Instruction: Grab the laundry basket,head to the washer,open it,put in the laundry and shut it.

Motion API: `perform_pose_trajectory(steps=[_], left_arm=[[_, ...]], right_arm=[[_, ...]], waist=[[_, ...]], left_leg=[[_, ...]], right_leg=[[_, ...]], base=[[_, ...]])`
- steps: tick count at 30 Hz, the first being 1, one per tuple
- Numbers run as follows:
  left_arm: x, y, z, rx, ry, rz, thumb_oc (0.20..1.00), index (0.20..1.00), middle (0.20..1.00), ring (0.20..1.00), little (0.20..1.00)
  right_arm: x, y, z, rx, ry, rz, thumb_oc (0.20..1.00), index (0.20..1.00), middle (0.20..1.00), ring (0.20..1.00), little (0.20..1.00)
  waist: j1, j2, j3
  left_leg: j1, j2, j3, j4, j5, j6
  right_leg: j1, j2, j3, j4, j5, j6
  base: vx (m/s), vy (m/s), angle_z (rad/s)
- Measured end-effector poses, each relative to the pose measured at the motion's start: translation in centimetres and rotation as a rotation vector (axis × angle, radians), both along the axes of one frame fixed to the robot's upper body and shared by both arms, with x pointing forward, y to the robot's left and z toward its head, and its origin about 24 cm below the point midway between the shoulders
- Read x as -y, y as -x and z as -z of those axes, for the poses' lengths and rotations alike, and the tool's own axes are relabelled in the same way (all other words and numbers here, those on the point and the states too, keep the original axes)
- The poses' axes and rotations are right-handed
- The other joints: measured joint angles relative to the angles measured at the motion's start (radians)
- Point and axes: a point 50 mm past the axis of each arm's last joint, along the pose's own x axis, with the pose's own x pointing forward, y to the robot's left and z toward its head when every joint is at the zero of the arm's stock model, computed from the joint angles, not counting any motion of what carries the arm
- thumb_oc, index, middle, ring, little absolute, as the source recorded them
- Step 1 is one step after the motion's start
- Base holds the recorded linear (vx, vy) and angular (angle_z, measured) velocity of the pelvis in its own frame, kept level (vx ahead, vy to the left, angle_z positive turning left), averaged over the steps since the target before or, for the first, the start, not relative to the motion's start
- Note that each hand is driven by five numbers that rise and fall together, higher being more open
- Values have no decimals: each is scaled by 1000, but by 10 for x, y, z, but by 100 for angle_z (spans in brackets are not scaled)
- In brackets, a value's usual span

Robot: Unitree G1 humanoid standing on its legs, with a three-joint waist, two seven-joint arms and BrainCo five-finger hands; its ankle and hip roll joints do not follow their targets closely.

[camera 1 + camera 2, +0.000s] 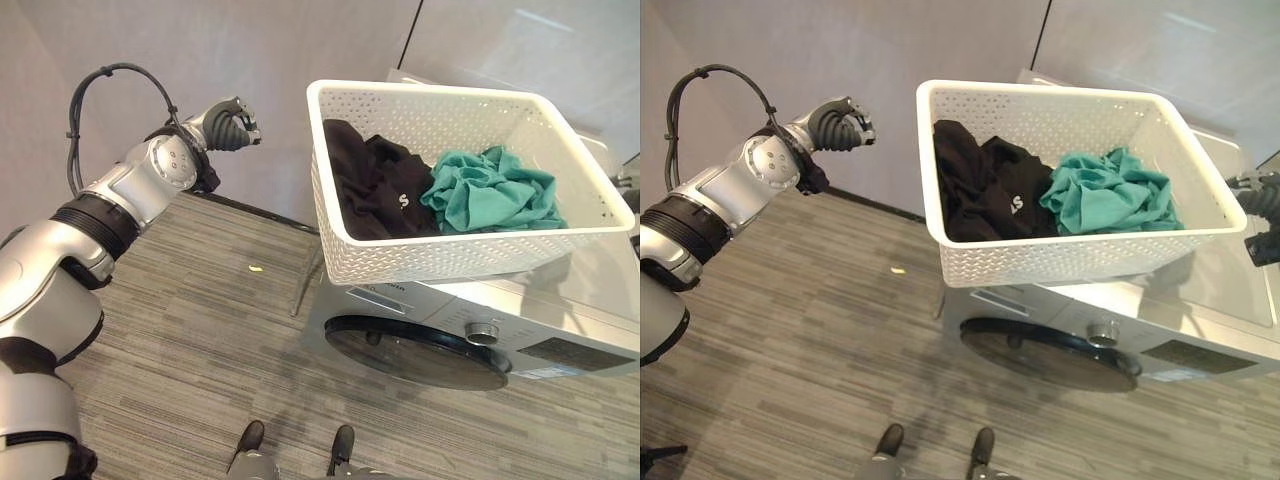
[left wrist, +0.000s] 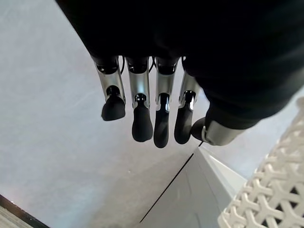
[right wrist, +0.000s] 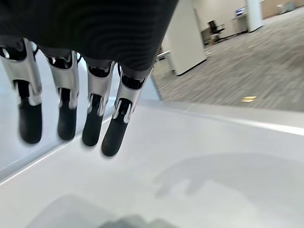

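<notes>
Left robot hand [image 1: 232,124]: raised left of basket, fingers curled, empty.
Right robot hand [image 1: 1262,215]: right of basket, fingers relaxed, empty.
Basket [image 1: 420,262]: rests on washer [image 1: 590,330].
Door [image 1: 415,352]: closed; lower left robot hand to its edge, pull open.

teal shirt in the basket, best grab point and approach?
Pinch the raised bunched folds at the top of the teal shirt and come straight down from above. It lies crumpled in the white basket beside the black garment, and the basket's walls block any sideways approach.
</notes>
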Motion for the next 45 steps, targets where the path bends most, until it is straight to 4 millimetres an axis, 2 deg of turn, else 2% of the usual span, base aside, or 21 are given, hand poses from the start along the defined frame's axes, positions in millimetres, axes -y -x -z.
perform_pose_trajectory(steps=[2, 4, 5, 6, 7, 8, 15, 16, 17, 18, 20, 22, 26, 27, 28, 29, 31, 34, 36, 40, 45], left_arm=[[1, 0, -3, 15, 10, 5, 200, 200, 200, 200, 200], [0, 1, -3, 18, 10, 8, 247, 247, 247, 247, 247], [0, 1, -4, 19, 10, 8, 282, 282, 282, 282, 282], [2, 2, -4, 21, 10, 15, 391, 391, 391, 391, 391], [3, 3, -6, 26, 8, 26, 391, 391, 391, 391, 391], [5, 3, -7, 29, 9, 35, 479, 479, 479, 479, 479], [6, 4, -8, 38, 10, 40, 542, 542, 542, 542, 542], [7, 4, -8, 40, 11, 44, 589, 589, 589, 589, 589], [8, 4, -9, 41, 11, 47, 589, 589, 589, 589, 589], [11, 4, -11, 46, 12, 54, 661, 661, 661, 661, 661], [19, 3, -18, 63, 10, 71, 1000, 1000, 1000, 1000, 1000], [29, 2, -26, 83, -15, 88, 1000, 1000, 1000, 1000, 1000], [32, 0, -47, 141, -16, 70, 1000, 1000, 1000, 1000, 1000], [35, 2, -61, 187, -24, 73, 1000, 1000, 1000, 1000, 1000], [40, 4, -70, 215, -54, 85, 1000, 1000, 1000, 1000, 1000], [43, 10, -90, 283, -128, 95, 1000, 1000, 1000, 1000, 1000], [40, 16, -112, 353, -181, 73, 1000, 1000, 1000, 1000, 1000], [34, 24, -141, 459, -191, 29, 1000, 1000, 1000, 1000, 1000], [28, 27, -151, 498, -196, -2, 1000, 1000, 1000, 1000, 1000], [6, 27, -157, 530, -171, -82, 1000, 1000, 1000, 1000, 1000], [-4, 31, -160, 541, -176, -103, 1000, 1000, 1000, 1000, 1000]], right_arm=[[-7, -2, -5, 23, 28, -29, 1000, 1000, 1000, 1000, 1000], [-9, 0, -9, 60, 35, -37, 1000, 1000, 1000, 1000, 1000], [-9, 2, -10, 67, 38, -39, 1000, 1000, 1000, 1000, 1000], [-6, 8, -13, 78, 62, -34, 1000, 1000, 1000, 1000, 1000], [-1, 15, -17, 98, 69, -23, 1000, 1000, 1000, 1000, 1000], [3, 21, -19, 118, 73, -12, 1000, 1000, 1000, 1000, 1000], [46, 62, -14, 169, 42, 188, 1000, 1000, 1000, 1000, 1000], [60, 72, -11, 176, 22, 275, 1000, 1000, 1000, 1000, 1000], [69, 79, -8, 173, 9, 322, 1000, 1000, 1000, 1000, 1000], [76, 85, -6, 174, -4, 367, 1000, 1000, 1000, 1000, 1000], [94, 104, 2, 156, -31, 488, 1000, 1000, 1000, 1000, 1000], [111, 122, 4, 159, -72, 614, 1000, 1000, 1000, 1000, 1000], [122, 136, -7, 183, -98, 728, 1000, 1000, 1000, 1000, 1000], [126, 144, -8, 192, -123, 768, 1000, 1000, 1000, 1000, 1000], [130, 154, -4, 181, -136, 804, 1000, 1000, 1000, 1000, 1000], [136, 172, 8, 149, -168, 888, 1000, 1000, 1000, 1000, 1000], [138, 185, 17, 121, -183, 939, 1000, 1000, 1000, 1000, 1000], [140, 193, 23, 129, -212, 969, 1000, 1000, 1000, 1000, 1000], [139, 196, 33, 95, -218, 984, 1000, 1000, 1000, 1000, 1000], [130, 193, 75, 61, -319, 979, 1000, 1000, 1000, 1000, 1000], [105, 218, 160, -197, -369, 1031, 1000, 1000, 1000, 1000, 1000]], waist=[[-12, 0, 0], [-27, 0, 0], [-31, 0, 0], [-37, 0, 0], [-37, 0, 0], [-38, 0, 0], [-68, 0, 0], [-70, 0, 0], [-73, 0, 0], [-73, 0, 0], [-79, 0, 0], [-75, 0, 0], [-75, 0, 0], [-76, 0, 0], [-69, 0, 0], [-54, 0, 0], [-43, 0, 0], [-33, 1, -1], [-27, 1, -1], [-19, 2, -2], [6, 0, -5]], left_leg=[[0, 0, 4, -7, 0, 0], [-3, 1, 7, -14, 2, 3], [-5, 1, 7, -14, 2, 3], [-9, 1, 9, -16, 2, 3], [-14, 1, 9, -17, 2, 3], [-16, 2, 9, -19, 2, 3], [-4, 8, 9, -30, 4, 5], [2, 7, 9, -30, 3, 5], [6, 8, 8, -29, 3, 5], [7, 9, 7, -29, 3, 5], [8, 13, 5, -30, 3, 5], [8, 12, 5, -30, 3, 5], [16, 8, 6, -30, 3, 5], [18, 10, 6, -33, 3, 5], [19, 13, 6, -39, 3, 5], [21, 16, 6, -45, 3, 5], [22, 16, 5, -45, 3, 5], [22, 17, 4, -46, 4, 5], [23, 17, 2, -46, 4, 3], [34, 16, 1, -48, 5, 3], [34, 16, -3, -47, 6, 1]], right_leg=[[-7, -1, 6, 0, 0, 0], [-15, -1, 8, 0, 0, 0], [-17, -1, 8, 0, 0, 0], [-25, -1, 10, 0, 0, 0], [-30, -1, 11, 0, 0, 0], [-33, -1, 11, 0, 0, 0], [-31, -2, 11, 0, 0, 0], [-26, -2, 12, 0, 1, 0], [-23, -3, 13, 0, 1, 0], [-21, -3, 12, 0, 1, 0], [-19, -3, 10, 0, 1, 0], [-18, -3, 9, 0, 1, 0], [-15, -7, 12, 0, 1, 0], [-14, -7, 12, 0, 1, 0], [-15, -5, 11, 0, 1, 0], [-15, -2, 7, 0, 1, 0], [-14, -3, 7, 0, 1, 0], [-12, -2, 6, 0, 1, 0], [-9, -1, 3, 0, 1, 0], [3, -2, 0, 0, 0, 0], [8, -2, -13, 0, 0, 0]], base=[[-1, 17, -8], [2, 5, -5], [0, 0, 0], [14, 2, -4], [18, 2, -5], [0, 0, 0], [7, -7, -3], [8, -12, -9], [17, -22, -6], [0, 0, 0], [18, -11, 4], [7, -1, 2], [-5, 4, -5], [0, 0, 0], [30, -28, 4], [0, 0, 0], [0, 0, 0], [0, 3, 1], [-5, 10, 5], [-3, 11, 2], [-3, 12, 6]])
